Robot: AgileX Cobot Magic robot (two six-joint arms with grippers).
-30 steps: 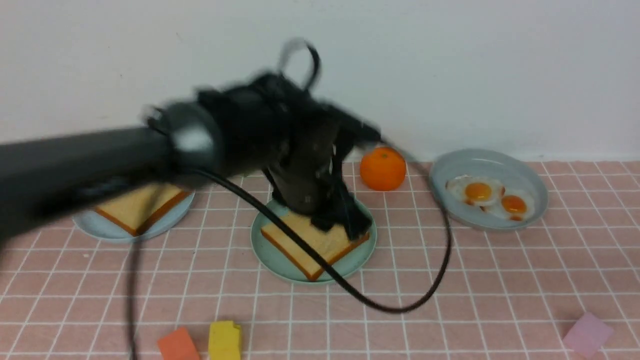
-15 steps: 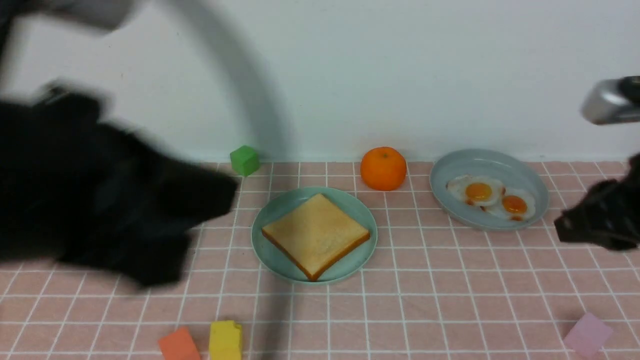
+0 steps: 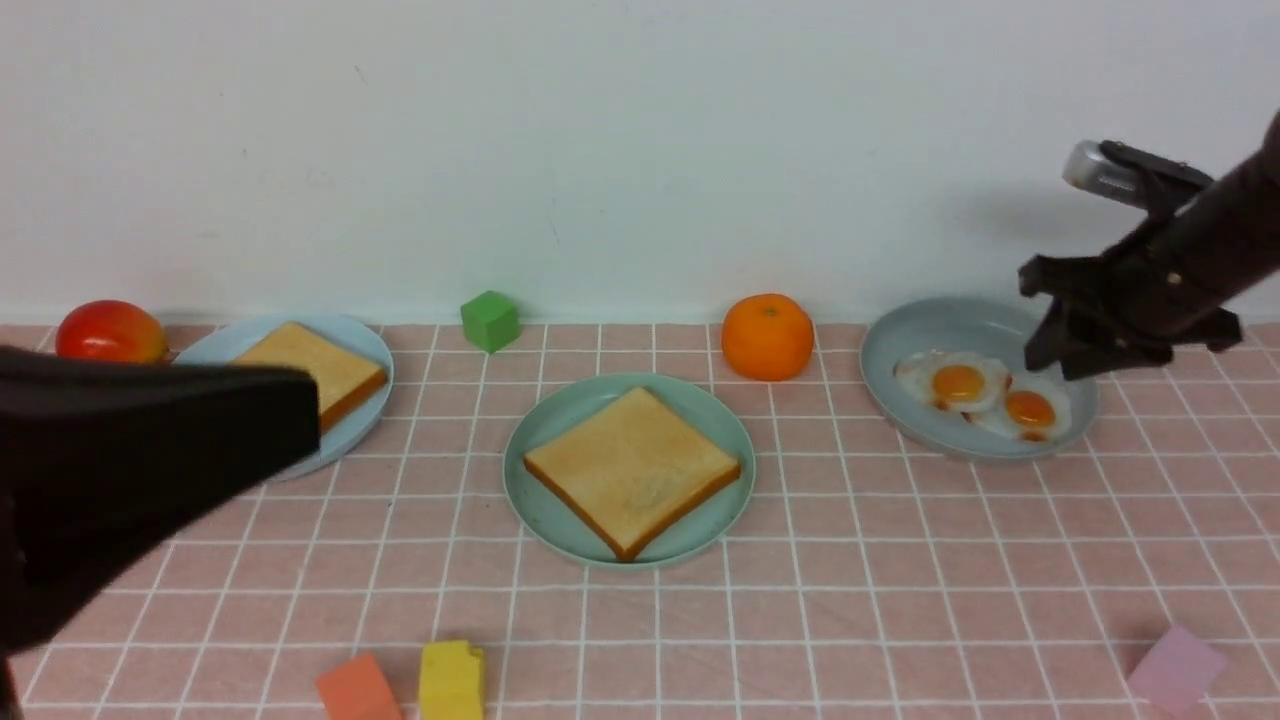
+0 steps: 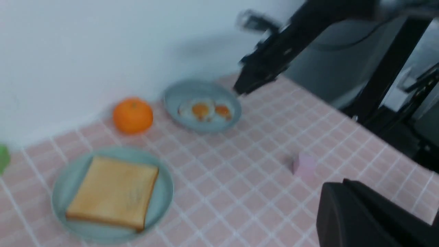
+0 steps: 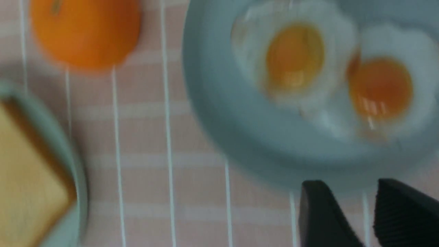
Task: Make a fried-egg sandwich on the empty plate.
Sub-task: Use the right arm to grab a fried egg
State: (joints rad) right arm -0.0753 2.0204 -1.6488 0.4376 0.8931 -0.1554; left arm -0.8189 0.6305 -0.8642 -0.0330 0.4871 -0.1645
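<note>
Partly, the blurred left arm (image 3: pixel 150 450) hides one toast (image 3: pixel 310 362); left jaws closed, right jaws parted, empty.

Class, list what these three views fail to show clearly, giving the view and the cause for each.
- Second toast slice, front view: near part hidden by the blurred left arm.
- Left end effector, left wrist view: only a dark corner, cut off by the frame edge.
- Fried eggs, right wrist view: blurred; their shared edge is unclear.
- Pink block, left wrist view: blurred, shape unclear.
</note>
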